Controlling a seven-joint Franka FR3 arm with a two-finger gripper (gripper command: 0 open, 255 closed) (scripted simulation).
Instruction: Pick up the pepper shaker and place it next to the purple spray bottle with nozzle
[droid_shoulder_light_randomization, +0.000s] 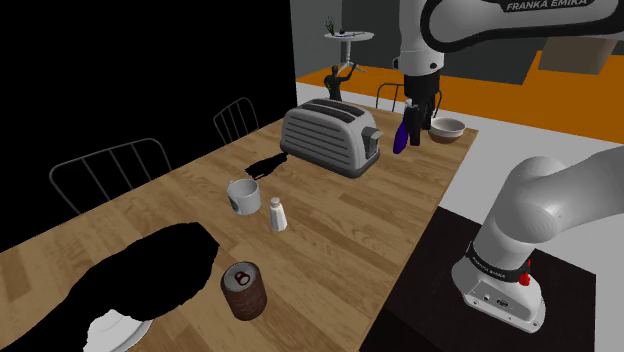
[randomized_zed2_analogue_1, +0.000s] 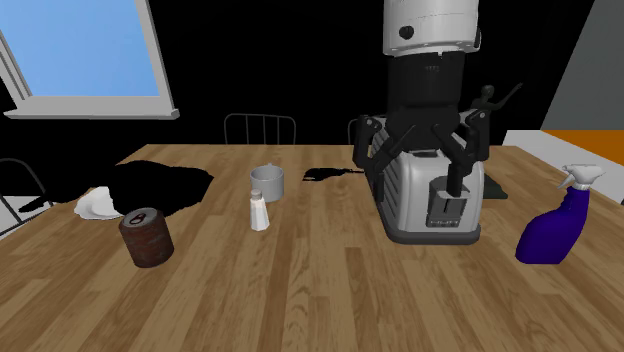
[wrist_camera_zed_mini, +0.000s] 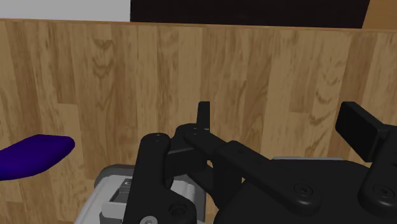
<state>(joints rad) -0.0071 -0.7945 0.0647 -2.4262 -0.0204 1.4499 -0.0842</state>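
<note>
- The pepper shaker (droid_shoulder_light_randomization: 278, 215) is a small pale shaker. It stands upright on the wooden table (droid_shoulder_light_randomization: 330, 230), just beside the mug (droid_shoulder_light_randomization: 243, 195), and nothing touches it.
- Its long axis is vertical, so you can take it from above with one finger on each side.
- The gripper (randomized_zed2_analogue_1: 415, 165) holds nothing. Its two black fingers (wrist_camera_zed_mini: 203, 118) stand well apart, and in the wrist view you see only table wood between them.
- The relation that matters for your move is this: the shaker is well apart from the hand, on the far side of the toaster (randomized_zed2_analogue_1: 430, 200). In the second exterior view the hand hangs above the toaster and the shaker is to the left of it. In the shoulder view the shaker lies toward the lower left of the hand, nearer to the stand.
- In my judgement you must first carry the hand across the toaster, high enough to pass it, and then come down over the shaker's cap.
- The purple spray bottle (randomized_zed2_analogue_1: 555, 225) stands on the other side of the toaster, close to the hand, with free table around its base.
- A small bowl (droid_shoulder_light_randomization: 447, 128) stands near the bottle, so choose the free side for the placing.
- The rusty can (droid_shoulder_light_randomization: 244, 290) and the white plate (randomized_zed2_analogue_1: 97, 203) lie beyond the shaker. I think they will not disturb the approach.
- The picking step is not yet begun.
</note>
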